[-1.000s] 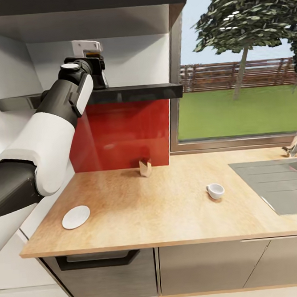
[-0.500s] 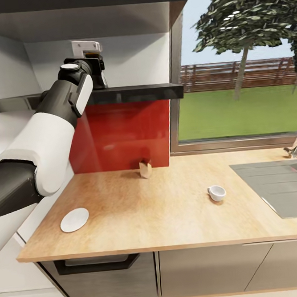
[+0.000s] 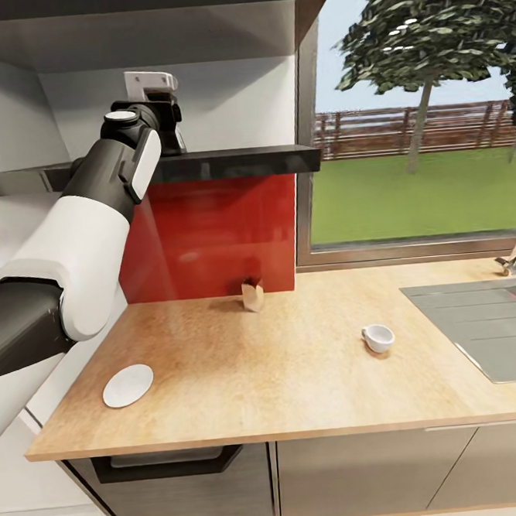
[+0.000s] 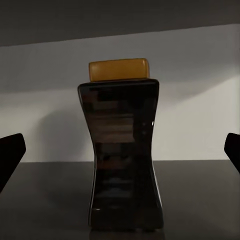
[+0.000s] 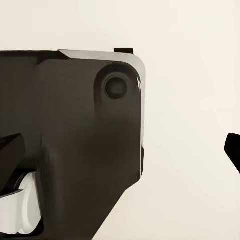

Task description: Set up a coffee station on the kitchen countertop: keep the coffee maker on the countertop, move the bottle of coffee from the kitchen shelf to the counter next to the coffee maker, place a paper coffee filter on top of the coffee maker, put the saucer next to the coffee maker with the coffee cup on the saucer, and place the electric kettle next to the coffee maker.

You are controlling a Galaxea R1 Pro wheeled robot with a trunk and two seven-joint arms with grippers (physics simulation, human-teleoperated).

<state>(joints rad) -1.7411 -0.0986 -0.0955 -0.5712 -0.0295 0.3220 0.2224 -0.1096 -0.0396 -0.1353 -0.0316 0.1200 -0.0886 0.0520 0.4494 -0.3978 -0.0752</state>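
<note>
the left gripper (image 4: 120,150) is spread wide, its two dark fingertips (image 4: 11,152) at opposite edges of the left wrist view with the bottle of coffee (image 4: 124,160) standing upright between them, untouched on either side. the bottle is dark brown, pinched at the waist, with a yellow-tan cap (image 4: 119,69), and stands on the kitchen shelf (image 3: 235,162) against the white wall. in the head view the left arm (image 3: 92,217) reaches up to that shelf, the wrist hiding the bottle. below, on the kitchen countertop (image 3: 298,379), the saucer (image 3: 128,385) lies near the left front edge, the coffee cup (image 3: 377,338) sits well apart toward the sink (image 3: 488,325), and a small tan box (image 3: 252,295) stands by the red backsplash (image 3: 210,235). the right gripper (image 5: 120,150) also gapes, holding nothing, beside a dark robot housing (image 5: 75,130).
</note>
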